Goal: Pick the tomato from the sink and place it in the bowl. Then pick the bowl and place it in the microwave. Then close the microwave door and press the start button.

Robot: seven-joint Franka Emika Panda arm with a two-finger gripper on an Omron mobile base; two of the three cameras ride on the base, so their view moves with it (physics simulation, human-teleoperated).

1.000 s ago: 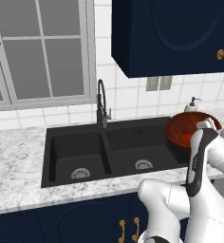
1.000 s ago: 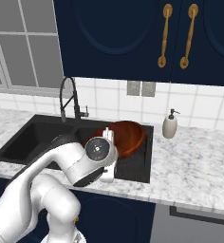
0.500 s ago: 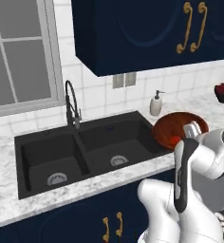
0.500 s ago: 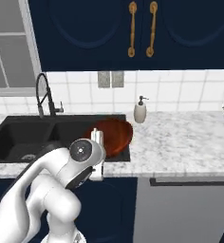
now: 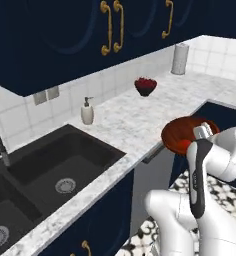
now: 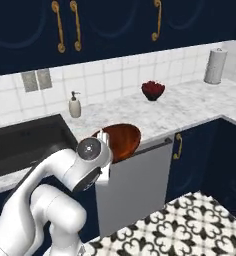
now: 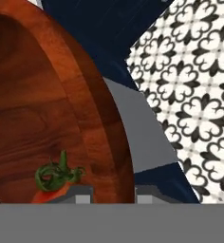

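My gripper (image 7: 115, 194) is shut on the rim of the reddish-brown wooden bowl (image 7: 38, 109), one fingertip inside the rim and one outside. The tomato (image 7: 46, 194), red with a green stem, lies inside the bowl close to the fingers. From the base, the bowl (image 5: 182, 134) (image 6: 124, 140) hangs in the air just off the counter's front edge, level with the worktop, held by the gripper (image 5: 202, 132) (image 6: 105, 138). The black sink (image 5: 97, 145) (image 6: 30, 131) lies to the left. The microwave and its door are out of view.
On the marble counter stand a soap dispenser (image 5: 87, 112) (image 6: 74, 105), a dark bowl of red fruit (image 5: 145, 86) (image 6: 153, 91) and a paper towel roll (image 5: 180, 58) (image 6: 214, 66). A grey appliance front (image 6: 137, 185) sits below the bowl. Patterned floor (image 6: 190, 225) lies to the right.
The whole picture has shifted: the base has swung to the right, so the sink slid left and the counter corner came into view. The bowl stays in my shut gripper.
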